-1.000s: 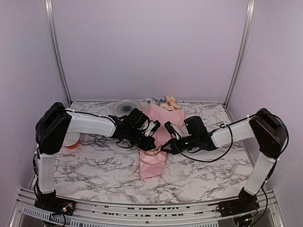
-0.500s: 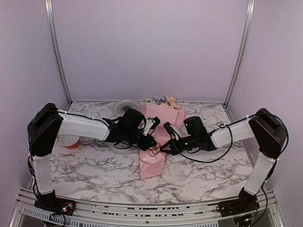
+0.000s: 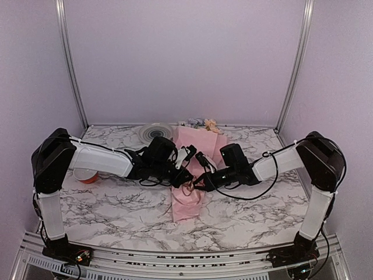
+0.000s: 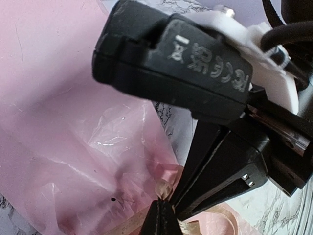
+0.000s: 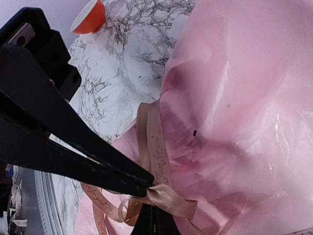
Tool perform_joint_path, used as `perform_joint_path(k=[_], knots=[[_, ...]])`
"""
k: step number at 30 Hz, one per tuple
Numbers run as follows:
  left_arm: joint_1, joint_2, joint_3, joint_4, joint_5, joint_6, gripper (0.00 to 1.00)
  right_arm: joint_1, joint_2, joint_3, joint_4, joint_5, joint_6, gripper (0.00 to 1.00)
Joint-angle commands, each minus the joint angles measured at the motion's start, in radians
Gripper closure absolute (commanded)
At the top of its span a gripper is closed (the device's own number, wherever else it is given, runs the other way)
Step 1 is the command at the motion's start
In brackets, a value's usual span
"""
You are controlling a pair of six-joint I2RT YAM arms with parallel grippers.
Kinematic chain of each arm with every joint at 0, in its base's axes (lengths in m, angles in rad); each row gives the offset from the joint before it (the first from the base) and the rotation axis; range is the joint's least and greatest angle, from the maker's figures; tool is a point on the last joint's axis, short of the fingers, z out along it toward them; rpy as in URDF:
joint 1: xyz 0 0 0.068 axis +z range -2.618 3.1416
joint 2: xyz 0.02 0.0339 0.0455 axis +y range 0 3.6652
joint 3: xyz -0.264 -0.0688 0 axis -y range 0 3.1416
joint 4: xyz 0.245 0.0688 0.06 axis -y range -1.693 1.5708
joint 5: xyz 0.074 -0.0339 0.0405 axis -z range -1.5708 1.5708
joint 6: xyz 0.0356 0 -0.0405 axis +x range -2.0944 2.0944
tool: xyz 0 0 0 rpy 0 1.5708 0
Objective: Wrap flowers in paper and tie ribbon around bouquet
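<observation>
The right end effector (image 3: 198, 183) has come closer to the left end effector (image 3: 186, 178), and both are pressed together pinching the ribbon (image 5: 155, 152) just above the bouquet (image 3: 187, 204) lying on the counter (image 3: 116, 204), so the knot seems under way.

The marble-patterned table (image 3: 116, 204) carries the pink paper bouquet (image 3: 187, 204) at centre frame, an orange-red bowl (image 3: 87, 175) at left, and a ribbed round disc (image 3: 155, 130) at upper centre.

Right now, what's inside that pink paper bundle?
The flowers peek out at the far end of the paper. Their stems are covered by it and cannot be seen.
</observation>
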Motion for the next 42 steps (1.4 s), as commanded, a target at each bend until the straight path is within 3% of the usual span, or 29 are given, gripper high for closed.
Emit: perform_joint_path(k=[1,19,27,33,42], knots=[[-0.009,-0.052,-0.016,0.044,0.03,0.023,1.0,0.008,0.005,0.035,0.019,0.006,0.021,1.0],[-0.023,-0.017,-0.025,0.047,0.095,0.054,1.0,-0.001,0.049,0.006,0.18,0.014,0.162,1.0],[-0.023,0.026,-0.019,0.006,0.02,0.064,1.0,-0.002,0.041,-0.008,0.15,0.025,0.181,1.0],[-0.023,0.035,-0.019,-0.014,0.001,0.081,1.0,-0.001,0.03,-0.021,0.123,0.029,0.19,0.92],[-0.024,0.047,-0.02,-0.018,0.007,0.086,1.0,-0.002,-0.016,-0.042,0.079,0.041,0.214,0.93]])
